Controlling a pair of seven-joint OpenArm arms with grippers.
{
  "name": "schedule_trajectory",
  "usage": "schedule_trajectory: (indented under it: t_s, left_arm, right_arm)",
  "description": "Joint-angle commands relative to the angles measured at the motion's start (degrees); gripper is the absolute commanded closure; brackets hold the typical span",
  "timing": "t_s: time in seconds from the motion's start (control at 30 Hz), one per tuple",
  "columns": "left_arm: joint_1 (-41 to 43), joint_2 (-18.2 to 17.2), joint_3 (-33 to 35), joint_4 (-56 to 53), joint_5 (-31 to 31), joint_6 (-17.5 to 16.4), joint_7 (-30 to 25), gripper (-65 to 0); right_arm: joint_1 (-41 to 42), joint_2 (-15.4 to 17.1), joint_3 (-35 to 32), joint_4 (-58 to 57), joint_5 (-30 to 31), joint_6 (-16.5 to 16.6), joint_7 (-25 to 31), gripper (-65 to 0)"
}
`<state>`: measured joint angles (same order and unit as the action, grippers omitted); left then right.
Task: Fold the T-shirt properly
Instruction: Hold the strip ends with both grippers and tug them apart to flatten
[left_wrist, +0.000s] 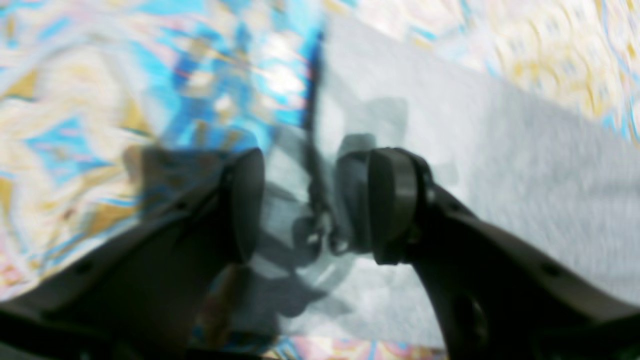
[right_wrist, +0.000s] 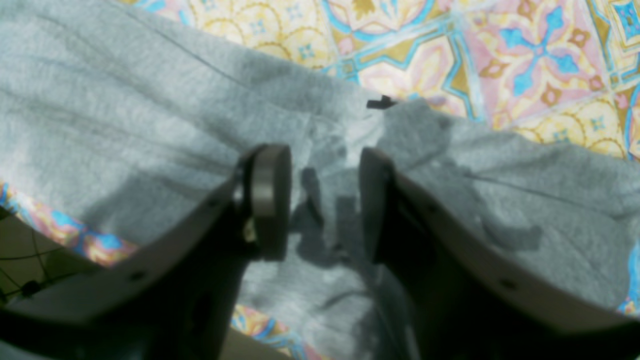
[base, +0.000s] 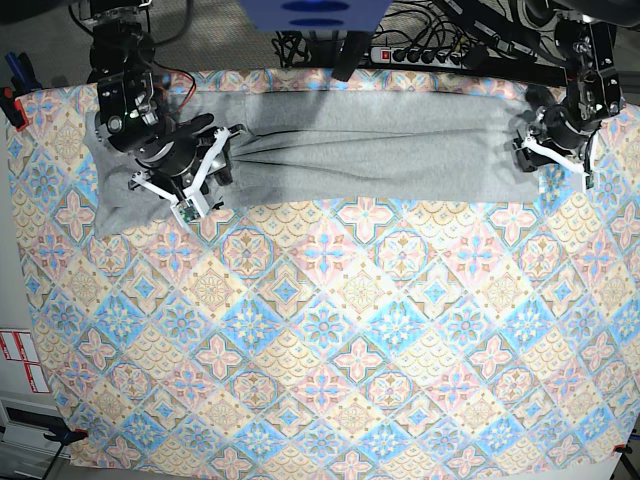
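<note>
The grey T-shirt (base: 380, 145) lies stretched into a long creased band along the far side of the table. In the base view my right gripper (base: 222, 158) sits at the band's left part, where the creases converge. In the right wrist view this gripper (right_wrist: 325, 200) is open, its fingers apart over rumpled T-shirt (right_wrist: 125, 125) cloth that carries their shadows. My left gripper (base: 530, 150) is at the band's right end. The blurred left wrist view shows that gripper (left_wrist: 315, 200) open, straddling the edge of the T-shirt (left_wrist: 500, 175).
The patterned tablecloth (base: 320, 330) covers the whole table. A power strip (base: 420, 52) and cables lie behind the far edge. The table's edge (right_wrist: 30, 250) shows at the lower left of the right wrist view. A small black mark (right_wrist: 380, 102) sits at the cloth's fold.
</note>
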<state>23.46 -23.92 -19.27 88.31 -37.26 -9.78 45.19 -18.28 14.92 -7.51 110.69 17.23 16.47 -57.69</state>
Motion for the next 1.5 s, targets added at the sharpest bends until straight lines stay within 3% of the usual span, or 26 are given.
schedule_trajectory:
  t_s: [0.0,0.37,0.57,0.63,0.93,1.33,1.47]
  left_arm:
    - [-0.21,-1.44,0.32,0.7,-0.24,-0.02,-0.84,-33.2]
    - [-0.21,-1.62,0.41,0.79,-0.33,0.07,-1.19,-33.2]
    - [-0.12,-1.62,-3.11,-0.27,-0.15,0.07,-0.93,-33.2]
    - [-0.39,-2.93,-2.93,-2.29,-0.15,0.07,-1.19,-33.2]
    - [-3.02,-3.37,2.26,-5.9,-0.24,0.07,-1.28,-33.2]
    - [-3.02,-3.2,2.7,-6.25,-0.06,-0.02,-0.93,-33.1]
    - [-3.02,-3.37,8.5,-6.25,-0.15,-0.02,-0.93,-32.8]
  right_arm:
    - [0.39,0.42,0.26,0.91,0.57,0.1,0.94,-22.4]
    - [0.31,0.42,0.34,1.0,0.57,0.1,0.94,-22.4]
    - [0.31,0.42,0.34,1.0,0.57,0.1,0.94,-22.4]
    - [0.31,0.42,0.26,1.0,0.57,0.1,0.94,-22.4]
    - [0.31,0.42,0.26,1.0,0.57,0.1,0.94,-22.4]
    - [0.39,0.42,0.26,1.0,0.57,0.1,0.94,-22.4]
    - [0.39,0.42,0.26,1.0,0.57,0.1,0.94,-22.4]
